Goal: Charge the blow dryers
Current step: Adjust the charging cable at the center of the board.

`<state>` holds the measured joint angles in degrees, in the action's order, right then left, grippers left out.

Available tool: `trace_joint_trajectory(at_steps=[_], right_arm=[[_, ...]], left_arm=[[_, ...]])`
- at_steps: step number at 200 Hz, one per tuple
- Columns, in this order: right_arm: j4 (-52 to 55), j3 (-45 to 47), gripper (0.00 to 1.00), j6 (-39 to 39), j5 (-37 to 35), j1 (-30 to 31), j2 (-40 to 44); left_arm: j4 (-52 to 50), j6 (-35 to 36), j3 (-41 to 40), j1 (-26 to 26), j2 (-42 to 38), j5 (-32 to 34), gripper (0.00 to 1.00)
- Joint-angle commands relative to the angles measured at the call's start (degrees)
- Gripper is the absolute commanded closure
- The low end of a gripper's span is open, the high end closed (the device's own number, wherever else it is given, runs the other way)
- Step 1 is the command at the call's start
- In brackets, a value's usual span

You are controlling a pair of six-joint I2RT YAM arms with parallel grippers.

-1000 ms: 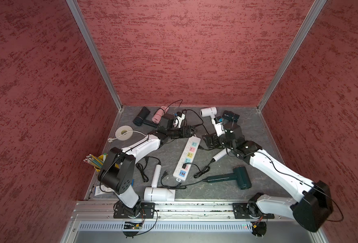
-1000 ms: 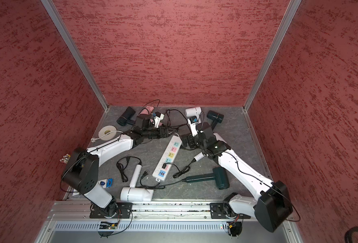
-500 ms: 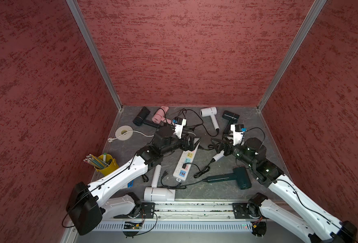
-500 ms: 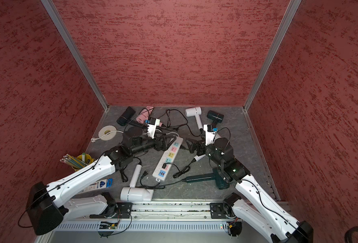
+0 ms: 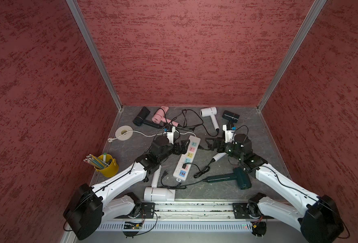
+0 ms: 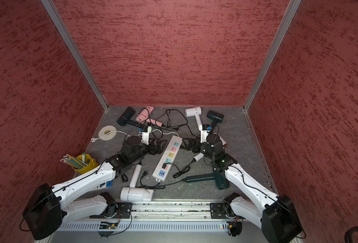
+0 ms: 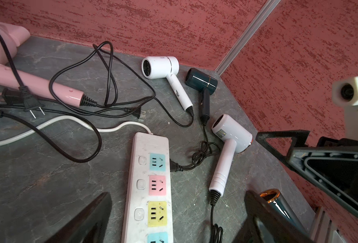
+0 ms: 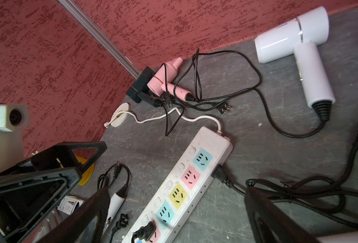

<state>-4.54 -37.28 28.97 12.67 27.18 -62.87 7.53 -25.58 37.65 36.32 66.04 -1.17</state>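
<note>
**Tools.** Both are released, jaws spread wide, nothing between them. The left tool [image 5: 181, 148] hovers just beside the left edge of the power strip [image 5: 187, 156], centre of frame in both top views. The right tool [image 5: 209, 144] faces it from the strip's right side.

**Blow dryers.** Seven lie on the tabletop [image 5: 131, 147].
- Upper row, left to right: black dryer [image 5: 140, 120], pink dryer [image 5: 160, 114], back white dryer [image 5: 208, 111], navy dryer [image 5: 230, 115].
- The middle white dryer [image 5: 219, 156] is right of the strip, mostly under the right arm.
- The green dryer [image 5: 240, 179] is at lower right.
- The front white dryer [image 5: 158, 193] is at the lower edge, centre.

**Handling (judgement).** The bodies are hard, smooth, rounded plastic and are likely to slip between flat jaws, but they need not be lifted. The cords [image 7: 203, 149] are limp and looped over one another, so they will drag and snag. The part to take is the plug, which is small, stiff and moulded. Grip it across its flat sides, behind the prongs, leaving the prongs free.

**Plugs versus tools.**
- A seated plug [image 8: 144, 231] sits in a socket toward the strip's lower end.
- A stray plug [image 7: 175, 167] lies against the strip's right edge beside the end blue socket, not in a top socket. Its cord appears to run to the navy dryer. It sits just beside the right tool and is the nearest candidate.
- Loose plugs [image 7: 35, 107] lie by the pink handle, above the left tool in frame.
- The front plug [image 5: 164, 173] lies left of the strip, below the left tool.
</note>
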Motion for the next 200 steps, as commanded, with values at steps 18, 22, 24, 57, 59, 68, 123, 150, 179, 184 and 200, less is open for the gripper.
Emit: trace_joint_trajectory(at_steps=[18, 22, 24, 57, 59, 68, 123, 150, 179, 184, 200], right_arm=[[-3.94, -7.41, 0.00, 0.12, 7.46, -1.41, -10.46], [-3.82, -7.96, 0.00, -0.08, 7.13, -1.51, -11.38], [-3.75, -8.22, 0.00, -0.24, 6.98, -1.62, -11.83], [-4.57, -12.96, 0.01, -3.72, 2.67, -3.20, -18.93], [-3.78, -14.04, 0.01, -4.18, 2.18, -3.25, -19.72], [-0.36, -18.06, 0.05, -6.30, -0.42, -3.30, -24.05], [17.87, -40.31, 0.40, -16.32, -16.44, -3.34, -45.58], [23.79, -49.24, 0.53, -20.20, -17.98, -3.30, -53.82], [27.55, -55.49, 0.63, -22.40, -21.12, -3.30, -60.12], [28.02, -56.34, 0.63, -22.73, -21.73, -3.31, -60.97], [29.11, -59.04, 0.63, -23.40, -22.73, -3.45, -63.47]], left_arm=[[2.88, -8.18, -0.85, -8.74, 3.17, -6.99, 0.00], [3.00, -8.54, -0.90, -9.23, 3.44, -7.45, 0.00], [3.01, -8.65, -0.91, -9.46, 3.62, -7.62, 0.00], [2.76, -9.11, -0.71, -10.92, 4.71, -8.24, 0.00], [2.76, -9.19, -0.73, -10.98, 4.71, -8.28, 0.00], [2.80, -9.36, -0.73, -11.47, 4.96, -8.41, 0.00], [2.23, -9.20, -0.42, -12.67, 6.42, -7.93, 0.00], [2.04, -8.98, -0.16, -12.67, 6.99, -7.86, 0.00], [1.89, -8.61, 0.06, -12.67, 7.40, -7.54, 0.00], [1.90, -8.59, 0.09, -12.67, 7.45, -7.53, 0.00], [1.96, -8.44, 0.14, -12.67, 7.78, -7.55, 0.00]])
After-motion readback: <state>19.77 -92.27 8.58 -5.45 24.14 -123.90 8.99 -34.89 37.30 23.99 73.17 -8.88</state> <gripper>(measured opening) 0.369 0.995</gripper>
